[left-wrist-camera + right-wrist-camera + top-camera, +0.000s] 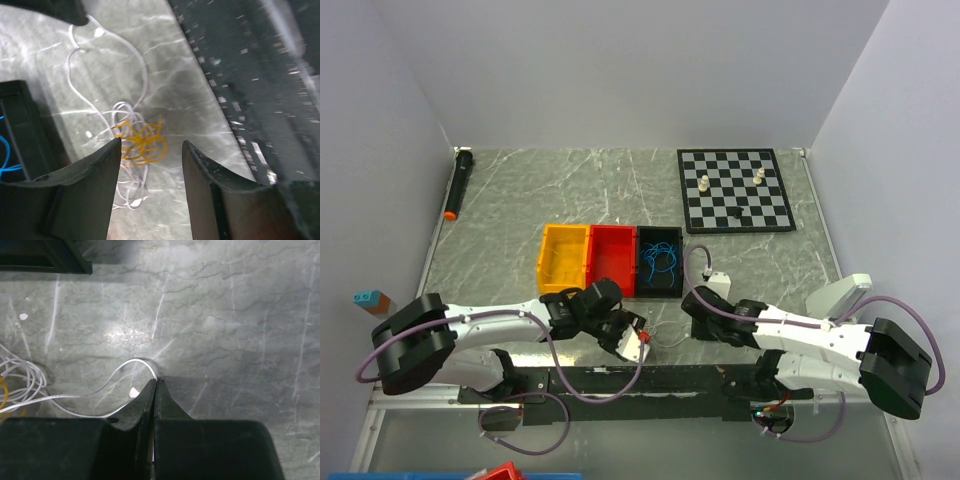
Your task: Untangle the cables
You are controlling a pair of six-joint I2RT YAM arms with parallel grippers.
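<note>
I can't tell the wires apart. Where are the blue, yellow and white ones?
blue cable [661, 262], top view, middle of its coil.
yellow cable [143, 145], left wrist view, centre of its loops.
white cable [136, 360], right wrist view, top of its arch.

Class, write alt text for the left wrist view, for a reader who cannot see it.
The open left end effector hangs over a tangle of yellow-orange and white wires on a grey marble table. One white wire loops away toward the top. A black bin holding a blue wire sits at the left edge.
</note>
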